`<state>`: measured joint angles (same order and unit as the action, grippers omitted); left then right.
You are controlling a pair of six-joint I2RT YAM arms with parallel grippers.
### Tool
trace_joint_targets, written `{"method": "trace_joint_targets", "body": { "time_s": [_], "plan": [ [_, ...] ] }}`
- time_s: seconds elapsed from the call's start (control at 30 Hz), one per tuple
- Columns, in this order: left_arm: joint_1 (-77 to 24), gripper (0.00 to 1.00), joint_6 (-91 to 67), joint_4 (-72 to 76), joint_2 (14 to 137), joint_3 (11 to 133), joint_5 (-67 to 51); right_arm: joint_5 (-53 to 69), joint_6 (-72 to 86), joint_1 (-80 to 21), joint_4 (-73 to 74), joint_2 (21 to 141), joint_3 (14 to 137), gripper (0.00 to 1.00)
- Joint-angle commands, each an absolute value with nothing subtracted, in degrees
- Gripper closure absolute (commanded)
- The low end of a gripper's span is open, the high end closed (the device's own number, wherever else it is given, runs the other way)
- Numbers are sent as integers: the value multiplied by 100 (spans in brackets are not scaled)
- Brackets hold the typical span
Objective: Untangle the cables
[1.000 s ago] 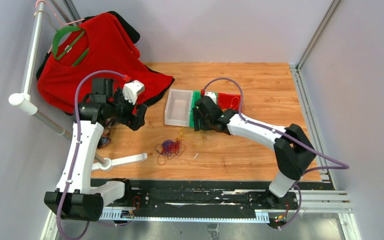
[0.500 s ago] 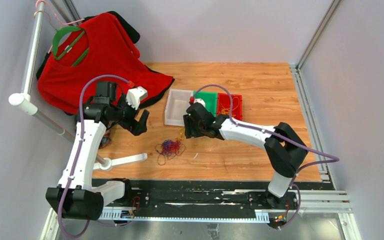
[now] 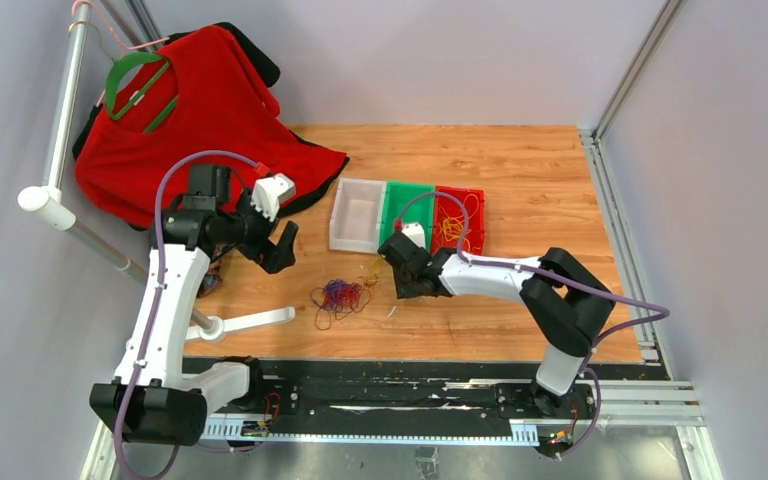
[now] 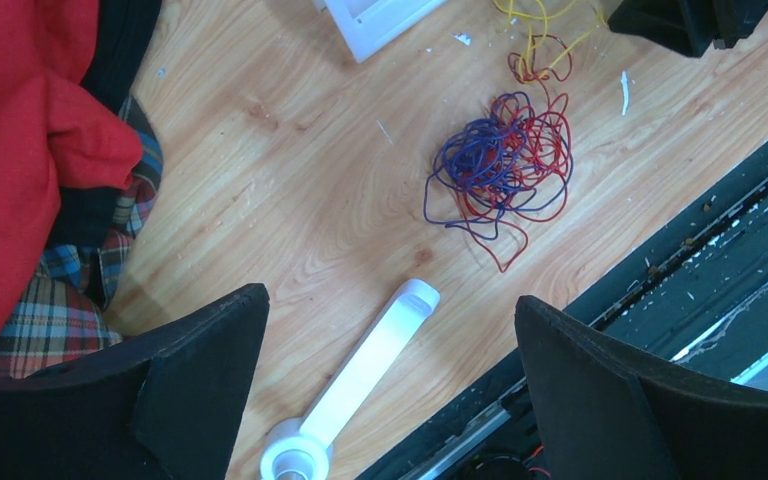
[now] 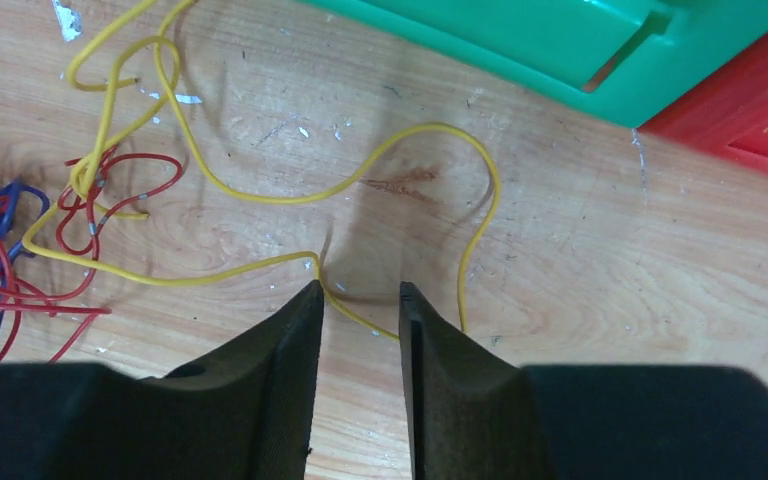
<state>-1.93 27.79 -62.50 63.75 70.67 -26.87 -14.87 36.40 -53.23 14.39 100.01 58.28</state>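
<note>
Right gripper (image 5: 360, 292) low over tabletop (image 3: 520, 160), jaws a slim gap apart. Yellow cable (image 5: 440, 126) runs through the gap, not pinched. Tangle (image 4: 500, 165) at its 9 o'clock, yellow end hooked in. Left gripper (image 4: 390, 295) wide, empty. Risks: thin cable slips out on closing; pulling drags the unpinned tangle, tightening knots.

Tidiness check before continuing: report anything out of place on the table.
A red and purple cable tangle lies loose on the table, a yellow wire trailing from it. White flecks litter the wood nearby. A red shirt spills off its hanger onto the far-left corner.
</note>
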Motion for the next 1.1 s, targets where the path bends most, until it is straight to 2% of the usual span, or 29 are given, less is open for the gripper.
{"method": "trace_joint_targets", "body": {
  "time_s": [0.0,0.13,0.17,0.47,0.67,0.7,0.73,0.77,0.8,0.83,0.97,1.07],
  "plan": [
    [-141,2,3044,-6490,6236,7198,-2864,-1583,3898,-5388,1511,10001,5751,71],
    [-148,2,3097,-6581,6237,7155,-2972,-1412,3860,-5388,1310,9766,5727,96],
    [-149,2,3090,-6636,6294,7198,-2991,-1377,3851,-5389,1280,9681,5722,99],
    [-150,2,3083,-6690,6341,7303,-3343,-1244,3601,-5415,1164,8682,5944,99],
    [-158,2,3103,-6688,6234,7342,-3581,-1212,2874,-5423,1309,8224,6386,99],
    [-158,2,3103,-6687,6228,7332,-3562,-1183,2726,-5425,1260,8234,6389,92],
    [-158,2,3110,-6688,6230,7304,-3546,-1078,2515,-5425,1145,8279,6371,78],
    [-158,2,3116,-6688,6237,7276,-3524,-944,2263,-5423,991,8354,6332,58],
    [-158,2,3112,-6693,6250,7257,-3494,-687,2004,-5390,947,8461,6353,43],
    [-158,2,3130,-6723,6262,7274,-3457,-481,1775,-5328,1003,8579,6445,36],
    [-159,2,3239,-6801,6342,7334,-3323,-654,902,-5277,1174,8921,6586,35],
    [-163,2,3420,-6951,6429,7367,-3340,-404,677,-5235,1155,9199,6510,41]
  ]
}}
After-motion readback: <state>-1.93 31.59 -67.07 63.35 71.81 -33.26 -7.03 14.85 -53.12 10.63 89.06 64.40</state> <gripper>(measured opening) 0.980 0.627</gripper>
